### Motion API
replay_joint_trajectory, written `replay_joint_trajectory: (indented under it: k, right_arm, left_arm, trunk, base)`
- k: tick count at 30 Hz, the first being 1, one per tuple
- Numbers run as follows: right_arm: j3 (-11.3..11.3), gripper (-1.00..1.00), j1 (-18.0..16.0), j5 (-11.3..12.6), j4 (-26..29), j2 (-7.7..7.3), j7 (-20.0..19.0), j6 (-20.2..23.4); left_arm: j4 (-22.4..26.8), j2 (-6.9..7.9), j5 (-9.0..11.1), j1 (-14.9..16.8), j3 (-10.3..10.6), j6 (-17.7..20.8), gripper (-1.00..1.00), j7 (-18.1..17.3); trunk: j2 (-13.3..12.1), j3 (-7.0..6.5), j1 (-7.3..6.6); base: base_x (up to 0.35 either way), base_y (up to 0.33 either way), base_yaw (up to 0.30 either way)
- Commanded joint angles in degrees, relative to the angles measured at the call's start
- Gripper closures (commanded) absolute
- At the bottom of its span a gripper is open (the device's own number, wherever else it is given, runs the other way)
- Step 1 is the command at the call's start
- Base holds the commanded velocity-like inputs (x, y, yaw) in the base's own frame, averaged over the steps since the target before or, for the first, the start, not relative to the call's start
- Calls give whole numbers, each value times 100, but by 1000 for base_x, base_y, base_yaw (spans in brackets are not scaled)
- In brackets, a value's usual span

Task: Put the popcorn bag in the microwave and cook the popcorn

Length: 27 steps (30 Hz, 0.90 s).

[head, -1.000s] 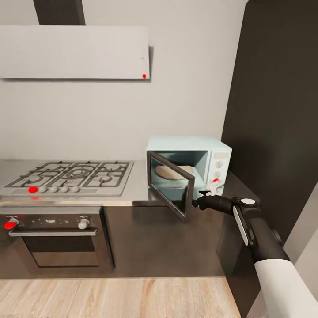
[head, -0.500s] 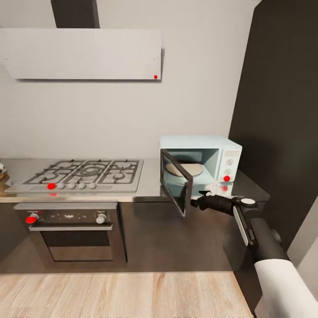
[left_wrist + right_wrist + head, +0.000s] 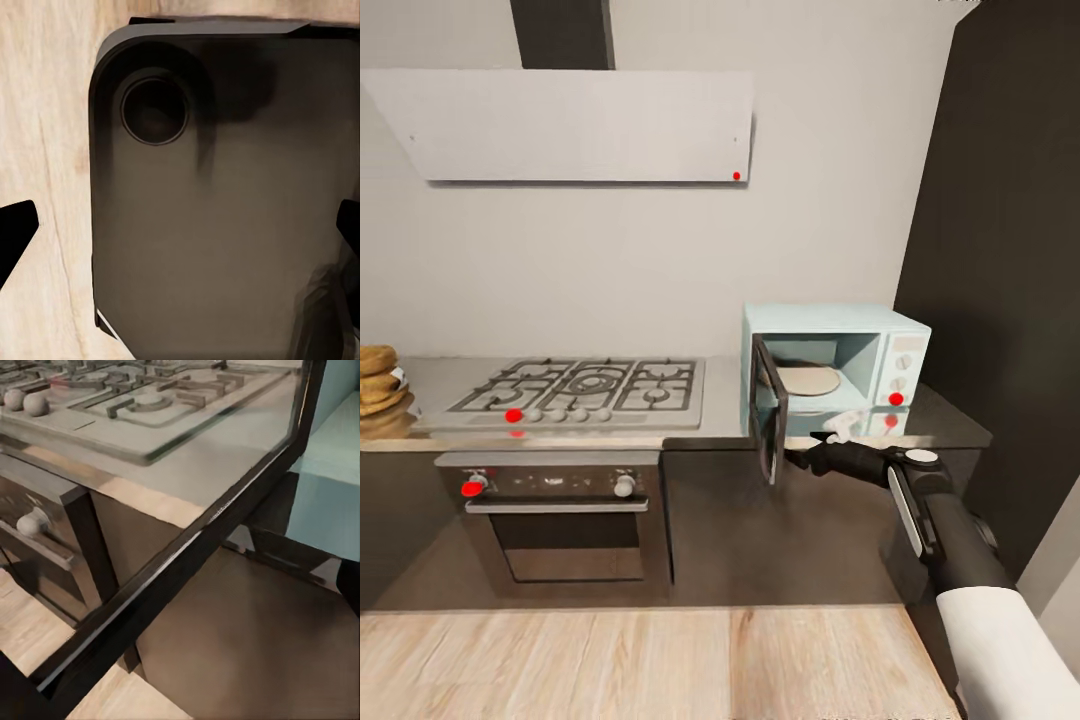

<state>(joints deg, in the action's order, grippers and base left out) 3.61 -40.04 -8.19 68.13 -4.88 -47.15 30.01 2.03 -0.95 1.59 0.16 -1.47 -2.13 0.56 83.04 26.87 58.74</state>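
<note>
— What's along the countertop (image 3: 725,400)?

— At its left end, the tan popcorn bag (image 3: 378,375). Then the gas hob (image 3: 582,389) over the black oven (image 3: 565,515). At the right end, the microwave (image 3: 838,360), its door (image 3: 770,420) swung out wide.

— And the arms?

— Right gripper (image 3: 812,450) sits just beside that door's edge (grip hard to make out). Left gripper (image 3: 180,225) has its fingers spread, holding nothing.

Right arm (image 3: 960,540): white lower sleeve; black glossy forearm with a pale grey side strip; round white cap on the wrist joint; slim black wrist section. Right gripper (image 3: 822,446): black fingers (image 3: 822,436). Base (image 3: 225,225): dark grey rounded panel with a circular recess. Left gripper: black fingers (image 3: 15,232).
</note>
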Motion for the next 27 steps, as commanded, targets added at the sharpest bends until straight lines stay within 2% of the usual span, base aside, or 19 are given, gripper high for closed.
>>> replay_joint_trajectory:
  k: [1,9,16,19,20,23,24,27]
  right_arm:
    - [8,-100,-4,-25,7,4,-57,38]
    - [8,-100,-4,-25,9,4,-57,37]
    - [48,-100,-4,-26,32,4,-27,31]
    - [405,-100,-4,-30,33,-2,79,18]
    - [604,-100,-4,-32,33,-3,163,11]
    - [963,-100,-4,-65,39,-4,513,-14]
    - [1067,-100,-4,-309,24,-5,1097,-28]
    - [1097,-100,-4,-540,-307,0,1530,-29]
  left_arm:
    - [-1,-1,17,2,-12,-16,-100,6]
    - [-1,2,17,2,-12,-16,-100,6]
    - [-1,5,17,2,-12,-16,-100,6]
    - [-1,3,17,2,-12,-16,-100,6]
    - [-1,3,17,2,-12,-14,-100,6]
    - [-1,-1,17,2,-12,-8,-100,6]
    - [-1,-1,17,2,-12,-8,-100,9]
    - [-1,-1,17,2,-12,-7,-100,11]
  trunk:
    - [4,6,-1]
    - [4,6,-1]
    - [4,6,-1]
    - [4,6,-1]
    - [4,6,-1]
    - [4,6,-1]
    - [4,6,-1]
    - [4,6,-1]
  base:
    - [-85,191,0]
    - [-85,161,0]
    - [-17,21,0]
    - [0,0,0]
    - [0,0,0]
    - [0,0,0]
    - [0,0,0]
    - [0,0,0]
